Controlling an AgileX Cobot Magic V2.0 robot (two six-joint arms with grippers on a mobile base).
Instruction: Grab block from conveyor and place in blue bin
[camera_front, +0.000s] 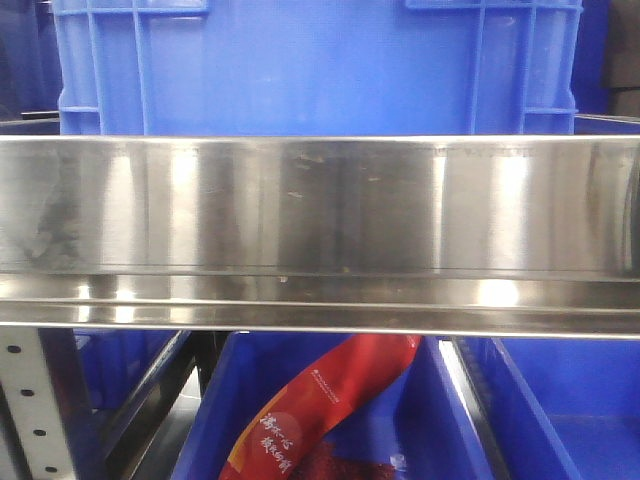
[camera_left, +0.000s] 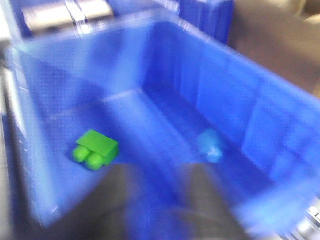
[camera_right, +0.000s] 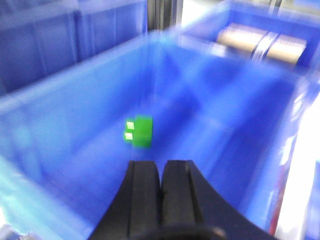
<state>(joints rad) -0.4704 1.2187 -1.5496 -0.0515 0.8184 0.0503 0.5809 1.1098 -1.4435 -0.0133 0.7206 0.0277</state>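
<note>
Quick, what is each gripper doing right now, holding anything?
Left gripper: open, holding nothing, above the blue bin.
Right gripper: closed, holding nothing.

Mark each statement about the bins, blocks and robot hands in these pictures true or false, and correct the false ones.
1. A green block lies on the floor of the blue bin in the left wrist view. True.
2. The right hand is gripping a green block. False: its fingers are closed together with nothing between them, and the green block lies in the bin beyond.
3. A light blue block also lies in the left wrist view's bin. True.
4. The red packet in the front view lies on the steel shelf. False: it sits in a blue bin below the shelf.
</note>
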